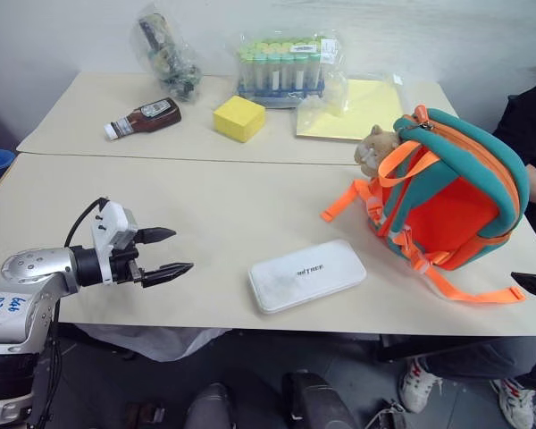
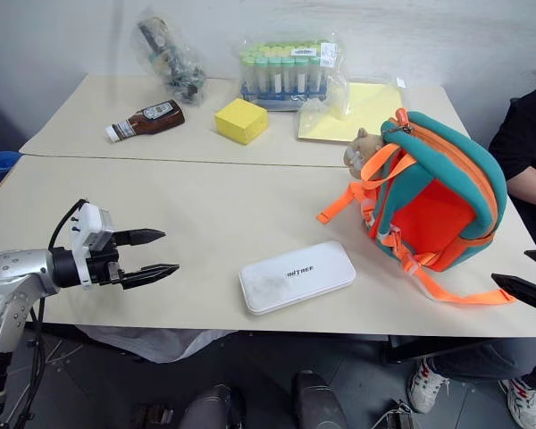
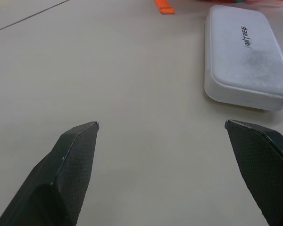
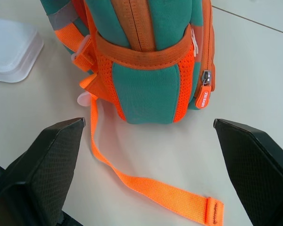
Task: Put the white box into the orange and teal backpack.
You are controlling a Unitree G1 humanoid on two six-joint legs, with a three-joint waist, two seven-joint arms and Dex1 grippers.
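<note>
The left gripper (image 1: 171, 252) is held above the near table (image 1: 205, 214), its two black fingers spread wide with nothing between them and nothing touched. It is pointed across the tabletop toward the white box (image 1: 306, 274), which is lying flat near the front edge of the table, well apart from the fingertips. The right gripper (image 2: 523, 288) is seen at the right edge of the head views, just beyond the table's corner; in the right wrist view its fingers (image 4: 47, 160) are set as wide apart as the left ones, and nothing is gripped.

The orange and teal backpack (image 1: 451, 201) is stood upright on the right part of the table, beside and behind the white box, with a tan plush animal (image 1: 373, 146) attached at its top. One long orange strap (image 4: 151, 186) is trailed loose over the tabletop toward the right gripper.

From the head views the far table is taken in, where a yellow cube block (image 1: 238, 118), a brown sauce bottle (image 1: 145, 117), a rack of capped tubes in a clear bag (image 1: 284, 70) and a yellow sheet (image 1: 362, 109) are laid. A person in dark clothing (image 1: 529, 134) is seated at the right.

In the left wrist view the dark lettering on the box lid is shown close. In the right wrist view the backpack's side mesh pocket and an orange zipper pull (image 4: 203, 96) are made out.
</note>
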